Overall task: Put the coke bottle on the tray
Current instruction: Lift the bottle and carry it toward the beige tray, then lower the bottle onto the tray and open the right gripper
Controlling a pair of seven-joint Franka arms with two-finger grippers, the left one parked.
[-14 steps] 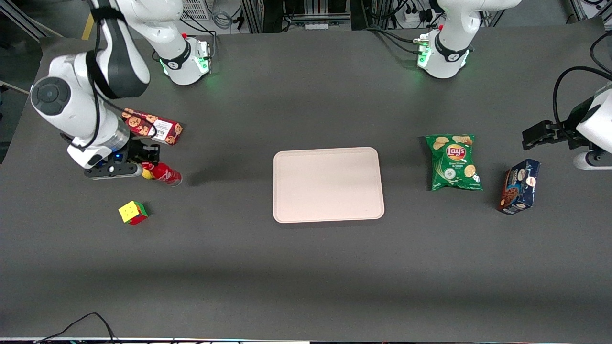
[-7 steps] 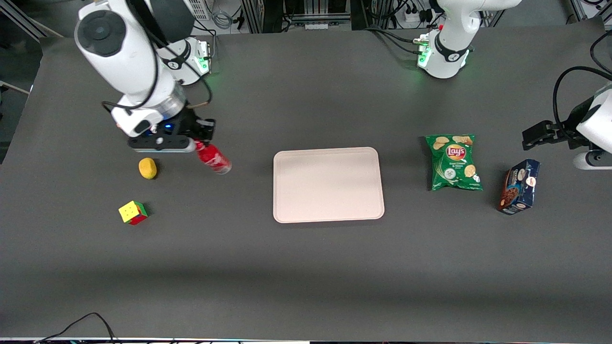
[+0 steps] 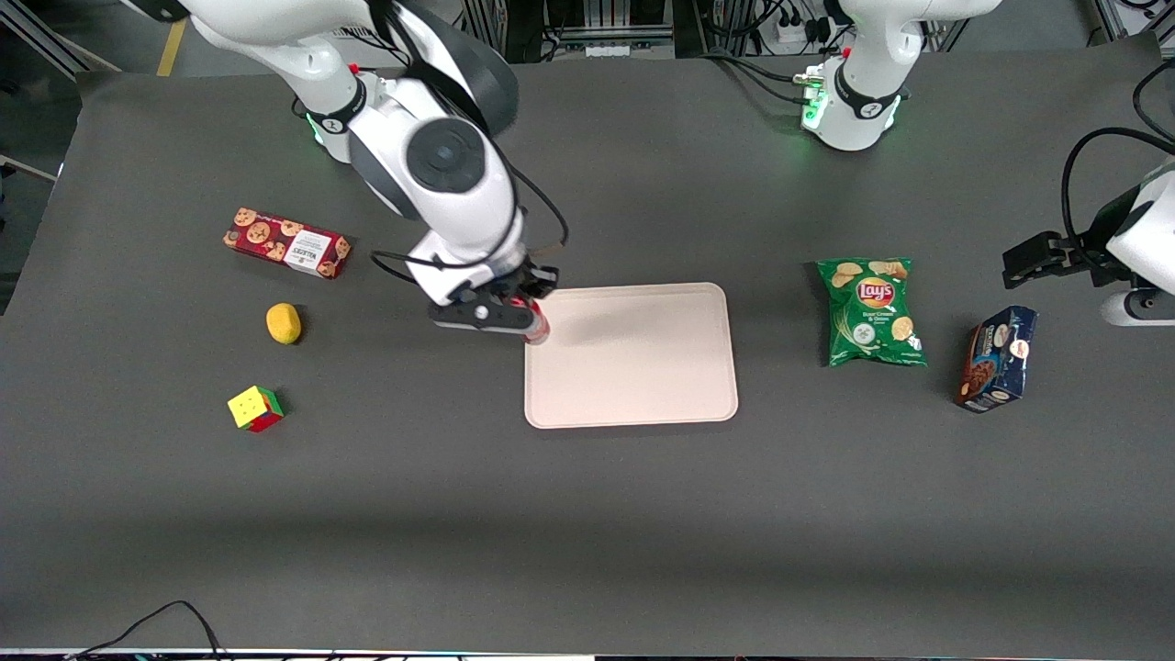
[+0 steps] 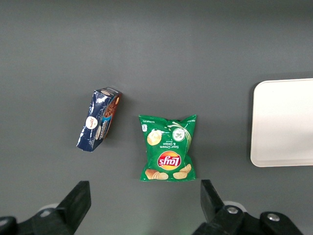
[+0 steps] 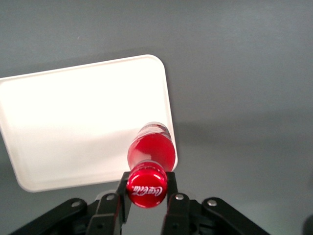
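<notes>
Right arm bent over centre frame; hand (image 3: 514,317) pinches the coke bottle (image 5: 151,152) at its neck, hanging above the tray (image 3: 643,367) edge. In front view the wrist hides most of the bottle.

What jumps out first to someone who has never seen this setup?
The gripper, shut on a red coke bottle by its cap, hangs over the edge of the big pale tray at mid-table. A bright green chip bag lies toward the parked arm's end.
</notes>
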